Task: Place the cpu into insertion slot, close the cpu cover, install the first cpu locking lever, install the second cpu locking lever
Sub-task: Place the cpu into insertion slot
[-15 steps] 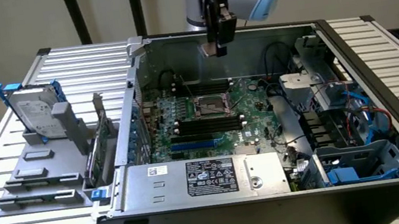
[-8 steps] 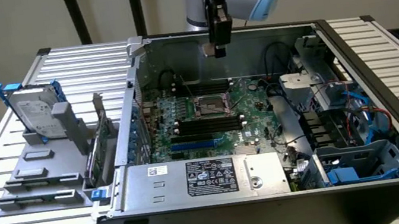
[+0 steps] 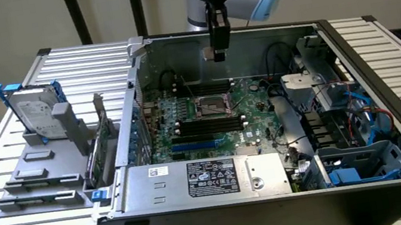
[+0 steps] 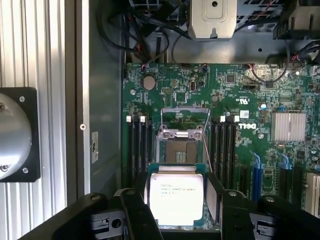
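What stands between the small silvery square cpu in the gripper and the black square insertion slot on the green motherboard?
Nothing visible. The gripper holds the cpu above the open case. The insertion slot lies exposed on the green motherboard, with the silvery metal cpu cover frame raised off it.

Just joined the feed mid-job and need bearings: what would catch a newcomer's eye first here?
The silvery cpu held in the gripper, high above the green motherboard. Beneath, the insertion slot lies uncovered, inside the open computer case.
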`<state>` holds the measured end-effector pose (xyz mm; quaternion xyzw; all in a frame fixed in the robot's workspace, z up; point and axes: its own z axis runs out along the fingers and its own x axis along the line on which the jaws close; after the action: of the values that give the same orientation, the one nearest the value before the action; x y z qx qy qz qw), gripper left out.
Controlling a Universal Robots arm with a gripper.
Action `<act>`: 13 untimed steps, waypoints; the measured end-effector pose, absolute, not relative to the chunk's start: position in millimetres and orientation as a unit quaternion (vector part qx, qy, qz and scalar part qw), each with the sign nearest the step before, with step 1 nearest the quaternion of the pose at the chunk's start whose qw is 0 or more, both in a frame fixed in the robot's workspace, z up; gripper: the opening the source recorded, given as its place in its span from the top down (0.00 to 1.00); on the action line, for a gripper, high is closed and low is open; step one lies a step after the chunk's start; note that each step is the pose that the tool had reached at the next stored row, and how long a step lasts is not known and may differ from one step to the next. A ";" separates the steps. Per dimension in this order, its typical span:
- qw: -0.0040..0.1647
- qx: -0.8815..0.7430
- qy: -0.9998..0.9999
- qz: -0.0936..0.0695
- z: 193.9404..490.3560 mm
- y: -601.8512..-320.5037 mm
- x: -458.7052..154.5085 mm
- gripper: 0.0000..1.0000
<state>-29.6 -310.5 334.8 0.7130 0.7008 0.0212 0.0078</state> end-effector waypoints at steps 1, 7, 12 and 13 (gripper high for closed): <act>0.008 0.713 0.701 0.021 333.1 -310.9 -29.5 0.45; 0.007 0.713 0.701 0.020 322.3 -315.6 -29.0 0.45; 0.007 0.713 0.701 0.020 313.1 -321.5 -29.0 0.45; 0.007 0.713 0.701 0.020 311.3 -321.9 -29.0 0.45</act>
<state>-29.0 -321.9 311.3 0.7130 0.7008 0.0202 0.0065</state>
